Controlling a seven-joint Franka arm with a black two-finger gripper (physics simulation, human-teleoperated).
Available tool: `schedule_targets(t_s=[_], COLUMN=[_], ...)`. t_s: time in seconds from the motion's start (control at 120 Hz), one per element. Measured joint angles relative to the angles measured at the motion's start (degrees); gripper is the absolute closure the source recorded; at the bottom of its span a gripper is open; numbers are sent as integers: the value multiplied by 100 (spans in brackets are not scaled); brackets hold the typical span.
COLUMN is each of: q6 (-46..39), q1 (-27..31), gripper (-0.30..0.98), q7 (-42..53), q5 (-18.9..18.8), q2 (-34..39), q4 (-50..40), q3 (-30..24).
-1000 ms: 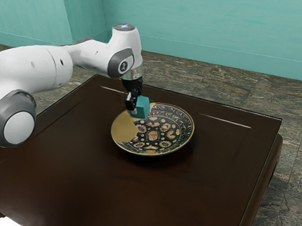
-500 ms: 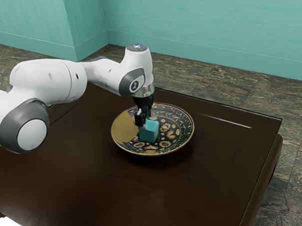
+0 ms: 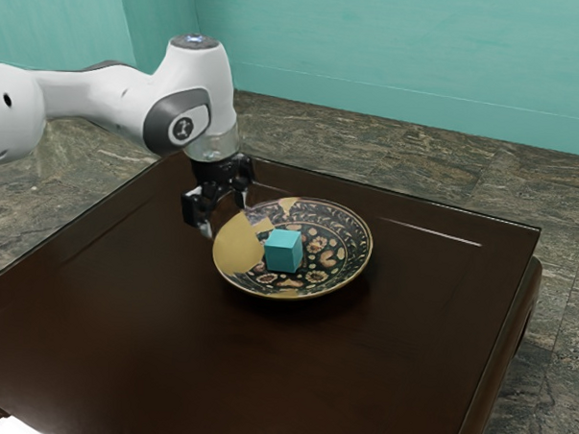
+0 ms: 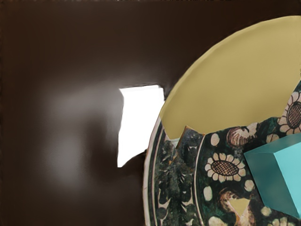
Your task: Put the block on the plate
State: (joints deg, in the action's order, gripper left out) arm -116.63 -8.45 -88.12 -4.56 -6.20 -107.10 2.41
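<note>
With hand (image 3: 223,217) wide and empty at the exterior view's left, could jolt block (image 3: 284,251) on plate (image 3: 237,247) by swinging too low.

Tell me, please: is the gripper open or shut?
Open. The gripper has its fingers apart, and the block sits on the plate.

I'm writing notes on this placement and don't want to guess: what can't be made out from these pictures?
- Underside of the block: hidden by the block itself, exterior view.
- Part of the plate: behind the block in the exterior view, cut off by the wrist view's edge.
- Base of the arm: beyond the exterior view's left edge.
- White patch: cut off by the exterior view's lower edge; what it is, I can't tell.
</note>
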Motion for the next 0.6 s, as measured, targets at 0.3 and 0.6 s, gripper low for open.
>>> schedule_targets(t_s=[0.3,0.6], q6=[1149,2081], q1=[646,806], gripper=[0,0], q7=[3546,6243], q5=[51,222], q2=[597,592], q4=[442,1241], q3=[74,633])
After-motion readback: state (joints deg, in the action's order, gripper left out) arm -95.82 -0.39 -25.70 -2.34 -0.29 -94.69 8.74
